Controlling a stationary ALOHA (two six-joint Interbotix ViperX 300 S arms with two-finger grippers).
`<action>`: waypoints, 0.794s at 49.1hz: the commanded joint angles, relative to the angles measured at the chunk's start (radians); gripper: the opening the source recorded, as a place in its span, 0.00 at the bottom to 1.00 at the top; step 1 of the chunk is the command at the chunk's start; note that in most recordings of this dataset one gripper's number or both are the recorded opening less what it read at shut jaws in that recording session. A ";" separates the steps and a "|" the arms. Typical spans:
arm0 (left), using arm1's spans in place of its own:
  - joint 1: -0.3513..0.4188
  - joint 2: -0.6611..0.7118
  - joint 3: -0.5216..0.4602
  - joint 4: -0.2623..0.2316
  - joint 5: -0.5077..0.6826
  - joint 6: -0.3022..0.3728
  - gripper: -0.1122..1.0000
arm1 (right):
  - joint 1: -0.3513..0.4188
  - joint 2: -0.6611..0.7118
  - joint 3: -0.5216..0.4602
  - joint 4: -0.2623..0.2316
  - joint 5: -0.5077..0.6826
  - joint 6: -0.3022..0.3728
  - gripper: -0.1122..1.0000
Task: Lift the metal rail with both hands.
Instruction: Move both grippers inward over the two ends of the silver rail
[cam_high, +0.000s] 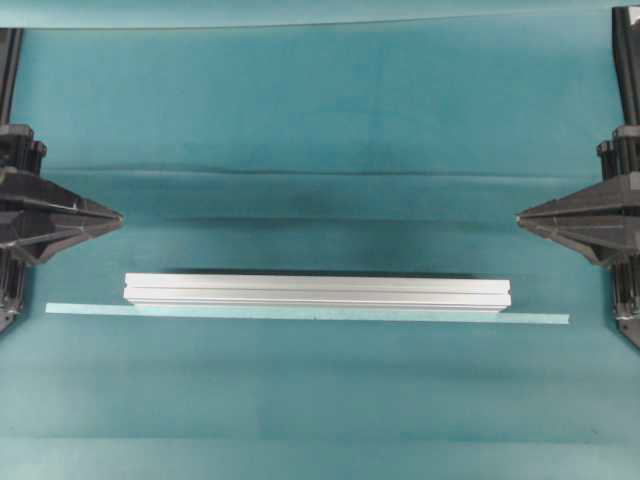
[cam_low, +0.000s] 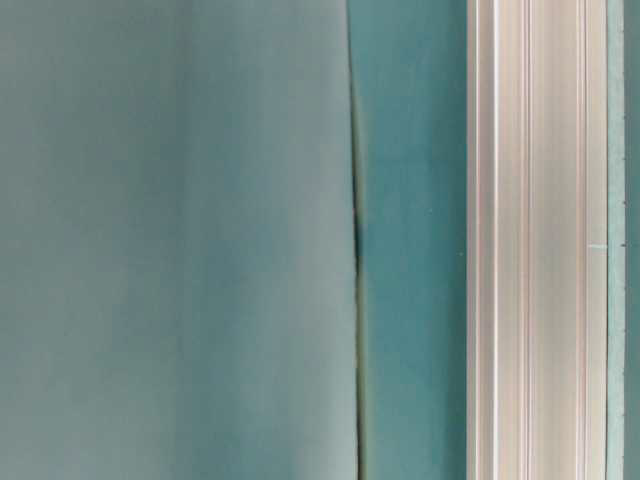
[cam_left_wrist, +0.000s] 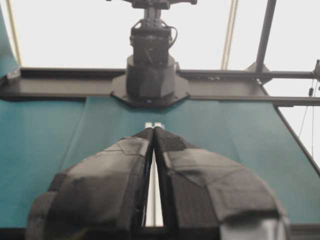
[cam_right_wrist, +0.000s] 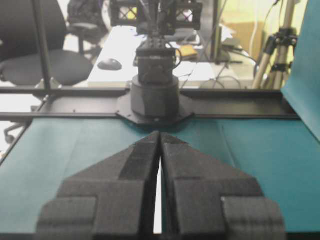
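Aluminium, silver, grooved lengthwise, square-cut ends: the rail (cam_high: 317, 293) lies flat on the teal cloth (cam_high: 320, 120), long axis running left to right in the overhead view, near the middle of the table and toward its lower half. A pale tape strip (cam_high: 300, 314), longer than the rail, lies along its near edge, touching or just beside it.

Handling, as a judgement: stiff, will not sag between two holds. Likely moderately heavy for its length. Smooth metal faces, so slippery; the grooves may give the fingers some bite. Best taken near each end, one gripper per end, pinching across the width, so the load splits evenly and the bar stays level.

Left gripper (cam_high: 118, 216) at the left edge, fingers pressed together, holding nothing. Right gripper (cam_high: 520, 217) at the right edge, likewise closed and empty. Both sit well apart from the rail, tips pointing inward at each other.

Nothing grasped yet; the approach is still to be made.
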 joint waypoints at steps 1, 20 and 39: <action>0.005 0.023 -0.081 0.005 0.089 -0.049 0.23 | -0.005 0.015 -0.006 0.009 -0.006 0.011 0.20; -0.009 0.112 -0.230 0.015 0.400 -0.098 0.08 | -0.028 0.149 -0.089 0.161 0.275 0.156 0.09; -0.043 0.442 -0.437 0.017 0.561 -0.121 0.08 | -0.031 0.376 -0.291 0.161 0.678 0.163 0.09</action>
